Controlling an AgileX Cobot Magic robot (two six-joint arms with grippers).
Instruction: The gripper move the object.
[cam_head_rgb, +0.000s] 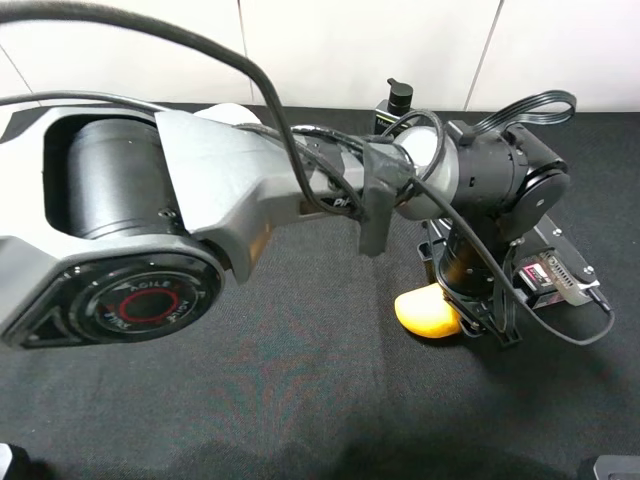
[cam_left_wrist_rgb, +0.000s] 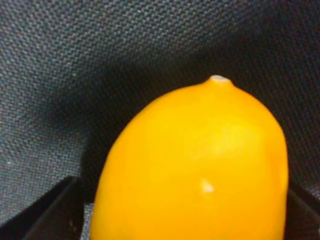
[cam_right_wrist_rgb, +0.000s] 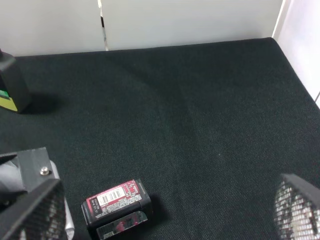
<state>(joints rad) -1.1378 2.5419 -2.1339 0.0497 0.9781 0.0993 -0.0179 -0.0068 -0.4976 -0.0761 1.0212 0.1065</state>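
Observation:
The object (cam_head_rgb: 428, 313) is a smooth yellow-orange, mango-like oval on the black mat, right of centre. My left arm reaches across from the left, and its gripper (cam_head_rgb: 470, 308) comes down over the object's right end. In the left wrist view the object (cam_left_wrist_rgb: 200, 165) fills the space between the two black fingers (cam_left_wrist_rgb: 47, 212). My right gripper (cam_right_wrist_rgb: 165, 220) is open and empty, its fingertips wide apart above the mat. It does not show clearly in the exterior view.
A small black box with a pink label (cam_head_rgb: 552, 275) lies just right of the left gripper and also shows in the right wrist view (cam_right_wrist_rgb: 117, 205). A pump bottle (cam_head_rgb: 398, 105) stands at the back, near the white wall; it also shows in the right wrist view (cam_right_wrist_rgb: 10, 85). Black cables (cam_head_rgb: 300, 150) trail over the arm.

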